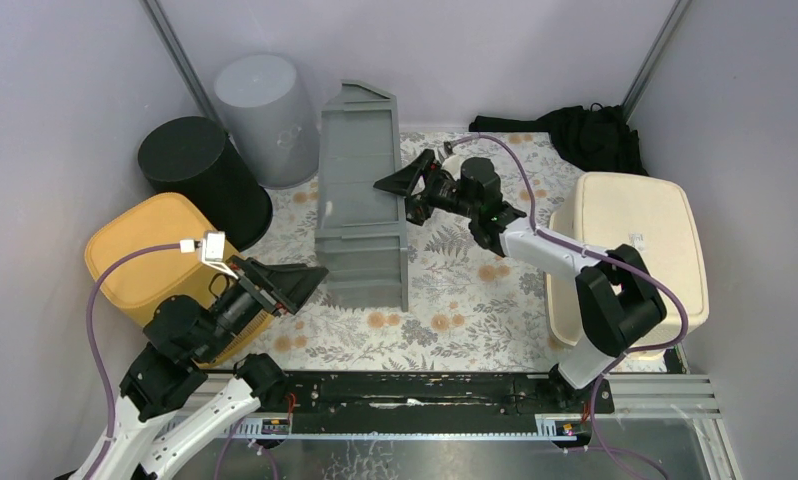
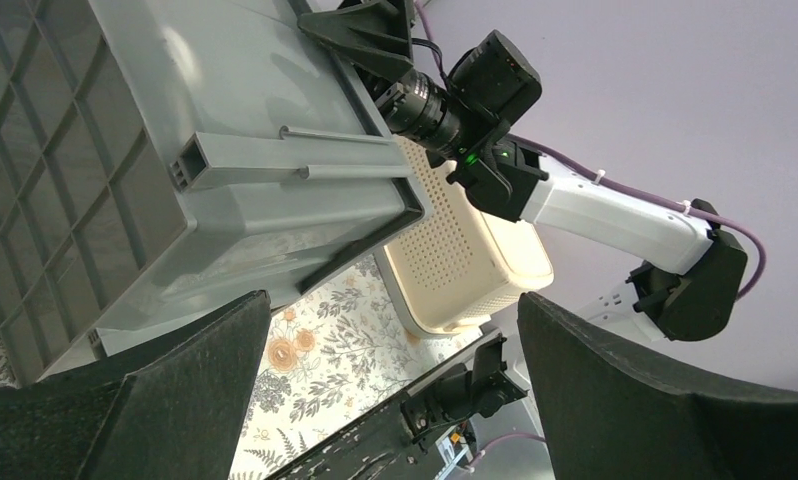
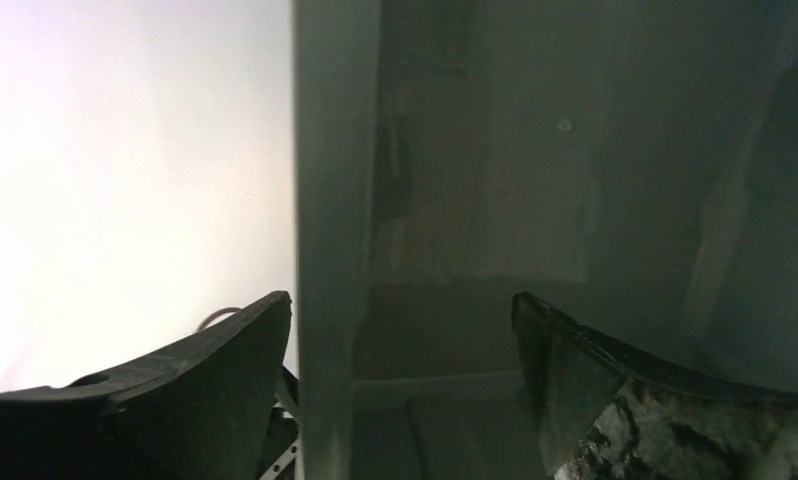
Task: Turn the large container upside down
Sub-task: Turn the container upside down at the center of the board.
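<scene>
We see the large grey ribbed plastic crate (image 1: 360,190) standing on its side on the flower-printed cloth (image 1: 455,290). Our right gripper (image 1: 409,193) straddles its right-hand rim with its fingers apart. Our left gripper (image 1: 300,285) is spread wide near the crate's lower left corner, holding nothing.

floral-cloth table (image 1: 455,300), grey crate (image 1: 360,200), black bin (image 1: 200,170), grey bin (image 1: 265,110), yellow basket (image 1: 145,255), cream basket (image 1: 635,240), black cloth (image 1: 585,135)

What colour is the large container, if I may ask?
The large container is grey, clearest in the top external view.

Large grey container (image 1: 360,190) standing on long side on floral mat (image 1: 455,290), gridded base facing left.
</scene>
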Controlling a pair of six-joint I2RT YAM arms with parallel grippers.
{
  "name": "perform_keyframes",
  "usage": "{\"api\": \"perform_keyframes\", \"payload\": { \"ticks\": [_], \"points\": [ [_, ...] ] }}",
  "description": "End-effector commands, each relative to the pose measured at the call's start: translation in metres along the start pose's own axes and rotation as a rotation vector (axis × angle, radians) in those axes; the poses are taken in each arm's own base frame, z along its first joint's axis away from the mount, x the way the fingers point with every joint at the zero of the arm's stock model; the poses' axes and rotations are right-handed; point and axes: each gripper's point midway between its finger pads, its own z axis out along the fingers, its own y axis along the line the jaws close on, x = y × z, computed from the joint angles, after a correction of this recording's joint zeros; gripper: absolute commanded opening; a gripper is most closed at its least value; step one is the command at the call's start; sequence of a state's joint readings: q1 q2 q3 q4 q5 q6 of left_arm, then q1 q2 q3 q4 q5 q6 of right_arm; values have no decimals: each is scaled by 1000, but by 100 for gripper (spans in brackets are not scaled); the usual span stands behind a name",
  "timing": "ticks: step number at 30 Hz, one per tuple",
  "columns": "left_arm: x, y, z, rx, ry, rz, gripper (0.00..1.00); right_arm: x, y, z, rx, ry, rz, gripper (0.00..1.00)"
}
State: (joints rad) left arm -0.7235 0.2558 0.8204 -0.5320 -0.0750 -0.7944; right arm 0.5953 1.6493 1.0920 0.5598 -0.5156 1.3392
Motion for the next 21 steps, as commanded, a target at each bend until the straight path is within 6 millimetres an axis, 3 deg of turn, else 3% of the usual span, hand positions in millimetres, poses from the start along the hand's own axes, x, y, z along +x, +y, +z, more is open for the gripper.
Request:
{"api": "perform_keyframes", "payload": {
  "ticks": [1, 3, 11, 21],
  "points": [
    [-4, -5, 8, 14, -11, -5, 100, -2, 8, -23, -24, 13, -76, 93],
    [-2, -5, 10, 11, 0, -5, 100, -2, 2, -32, -32, 20, -77, 100],
    [10, 6, 15, -17, 28, -16, 100, -9, 7, -71, -152, 36, -76, 100],
    [21, 15, 27, -48, 64, -12, 100, 2, 30, -87, -234, 84, -150, 99]
  ]
}}
